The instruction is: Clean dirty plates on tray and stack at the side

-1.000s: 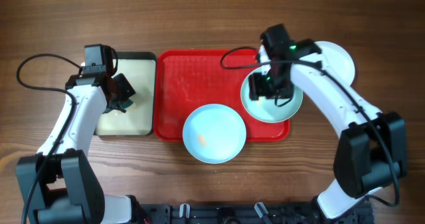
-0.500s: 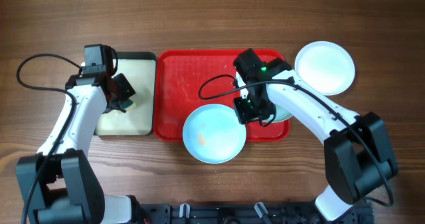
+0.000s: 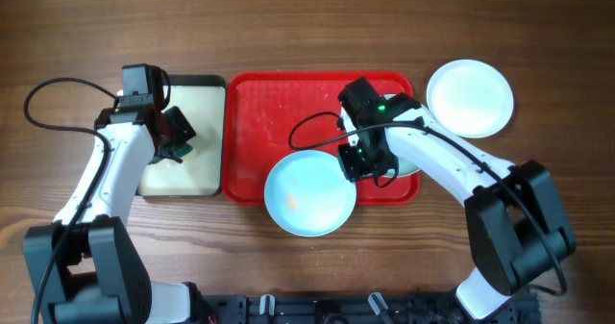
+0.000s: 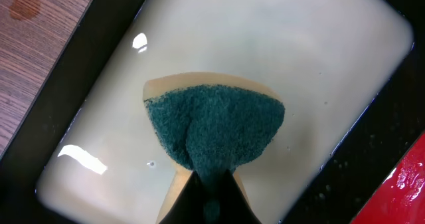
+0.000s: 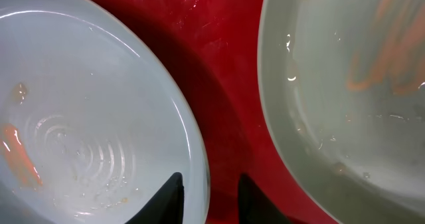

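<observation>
Since a second ago the right gripper (image 5: 211,192) has been brought away from the aqua plate at the tray's right edge and across to the near rim of the other aqua plate (image 3: 307,197), which overhangs the front edge of the red tray (image 3: 269,112). Its jaws have been drawn in but are seen apart, one finger inside the rim and one outside, with a gap left on the outer side, so the plate is not yet clamped. An orange smear (image 5: 16,157) is seen in that plate, and orange streaks in the other. The white plate (image 3: 469,97) lies on the table (image 3: 307,26), off the tray's far right corner. The left gripper (image 4: 209,184) is closed on a green sponge (image 4: 212,124), held over the cream liquid of the black-rimmed tray (image 3: 183,175). For the step in hand, the rim should be seated deep between the fingers before the pinch is finished. The plate should then be kept level and steady, so that it can be scrubbed without being tipped off the tray's edge.
</observation>
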